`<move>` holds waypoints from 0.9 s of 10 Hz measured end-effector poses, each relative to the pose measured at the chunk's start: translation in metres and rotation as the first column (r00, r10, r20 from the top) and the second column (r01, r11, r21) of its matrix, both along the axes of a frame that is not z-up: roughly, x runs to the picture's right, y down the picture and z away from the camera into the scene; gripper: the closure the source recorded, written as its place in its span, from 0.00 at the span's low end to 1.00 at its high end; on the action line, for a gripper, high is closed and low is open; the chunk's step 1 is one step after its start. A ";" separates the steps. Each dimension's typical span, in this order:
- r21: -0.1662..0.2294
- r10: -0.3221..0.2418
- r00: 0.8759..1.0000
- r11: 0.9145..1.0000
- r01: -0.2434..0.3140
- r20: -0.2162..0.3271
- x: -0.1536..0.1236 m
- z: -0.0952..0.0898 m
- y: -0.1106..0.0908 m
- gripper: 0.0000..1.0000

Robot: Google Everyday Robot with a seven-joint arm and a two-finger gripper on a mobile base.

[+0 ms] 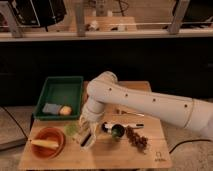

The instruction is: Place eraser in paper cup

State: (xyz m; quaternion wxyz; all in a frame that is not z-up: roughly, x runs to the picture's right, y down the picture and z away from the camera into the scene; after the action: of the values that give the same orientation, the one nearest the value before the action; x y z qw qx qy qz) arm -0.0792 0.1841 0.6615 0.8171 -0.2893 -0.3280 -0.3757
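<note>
Hand directly over paper cup, beside green cup; eraser indiscernible.

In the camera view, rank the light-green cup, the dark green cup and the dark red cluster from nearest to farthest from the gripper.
The gripper hangs low over the front middle of the table.
1. light-green cup, just beside it, on the picture's left.
2. dark green cup, on the picture's right.
3. dark red cluster, farther right, past that cup.
</note>
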 end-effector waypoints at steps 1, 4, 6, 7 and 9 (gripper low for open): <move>-0.005 0.000 1.000 1.000 0.000 0.006 0.001 0.000 0.004 1.00; -0.021 -0.005 1.000 1.000 0.005 0.016 0.002 0.000 0.015 1.00; -0.029 -0.002 1.000 1.000 0.002 0.012 0.002 0.003 0.021 0.97; -0.032 0.001 1.000 0.999 0.000 0.010 0.001 0.004 0.023 0.89; -0.037 0.005 1.000 0.999 -0.005 0.008 0.000 0.006 0.024 0.69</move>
State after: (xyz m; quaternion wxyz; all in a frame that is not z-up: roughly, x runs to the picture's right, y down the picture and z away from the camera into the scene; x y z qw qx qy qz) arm -0.0797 0.2076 0.6674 0.8111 -0.3021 -0.3390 -0.3686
